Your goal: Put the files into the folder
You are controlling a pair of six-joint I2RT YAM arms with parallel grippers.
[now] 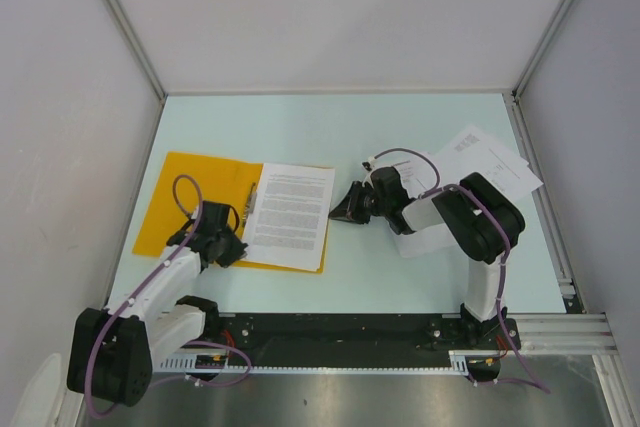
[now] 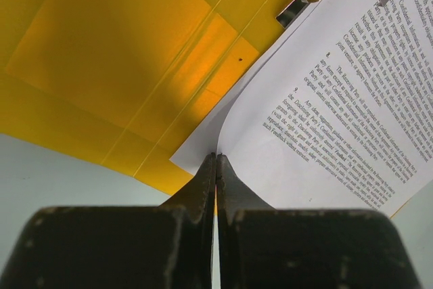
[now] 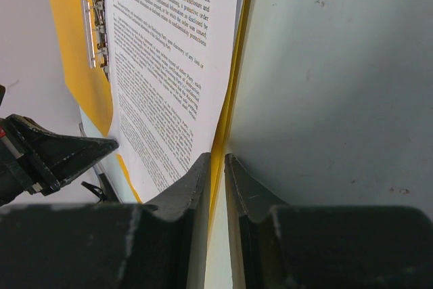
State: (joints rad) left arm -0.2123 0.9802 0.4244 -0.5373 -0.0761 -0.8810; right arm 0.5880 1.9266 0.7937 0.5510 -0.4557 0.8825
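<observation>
The orange-yellow folder [image 1: 195,192] lies open at the table's left. A printed white sheet [image 1: 290,212] lies on its right half. My left gripper [image 1: 235,247] is at the folder's near edge by the spine. In the left wrist view it [image 2: 216,159] is shut on the near corner of the sheet [image 2: 325,120], which curls up off the folder [image 2: 122,52]. My right gripper [image 1: 337,213] is at the folder's right edge. In the right wrist view it [image 3: 218,159] is closed to a narrow gap on the yellow folder edge [image 3: 233,99], beside the sheet [image 3: 169,65].
Several more printed sheets [image 1: 485,162] lie fanned at the right, partly under my right arm. A metal clip [image 1: 252,197] sits along the folder's spine, also seen in the left wrist view [image 2: 298,8]. Grey walls close in the table on three sides.
</observation>
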